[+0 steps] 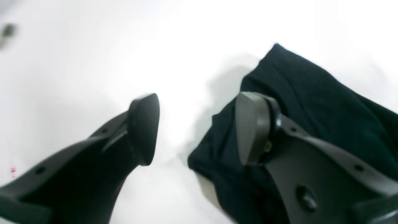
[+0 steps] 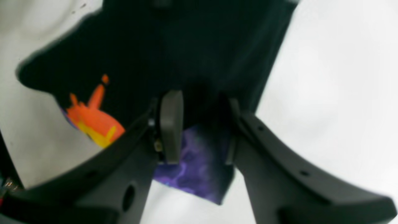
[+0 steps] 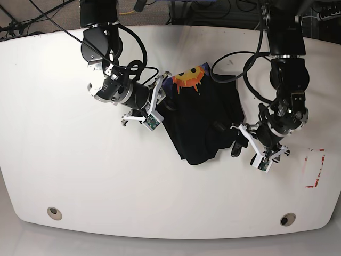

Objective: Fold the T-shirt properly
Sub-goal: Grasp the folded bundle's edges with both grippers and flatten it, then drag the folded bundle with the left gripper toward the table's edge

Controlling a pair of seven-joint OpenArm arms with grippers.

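2 pincers flank crumpled T-shirt point(image 3: 205, 125).

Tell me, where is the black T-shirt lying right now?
In the base view the T-shirt lies bunched near the middle of the white table, between the two arms; the right gripper is over its printed edge.

Left hand point(image 1: 196, 130) agape beside T-shirt point(image 1: 311, 102).

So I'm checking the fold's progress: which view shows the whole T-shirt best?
The base view: the T-shirt lies bunched between both arms. The left wrist view shows one black edge, the right wrist view only nearby cloth and print.
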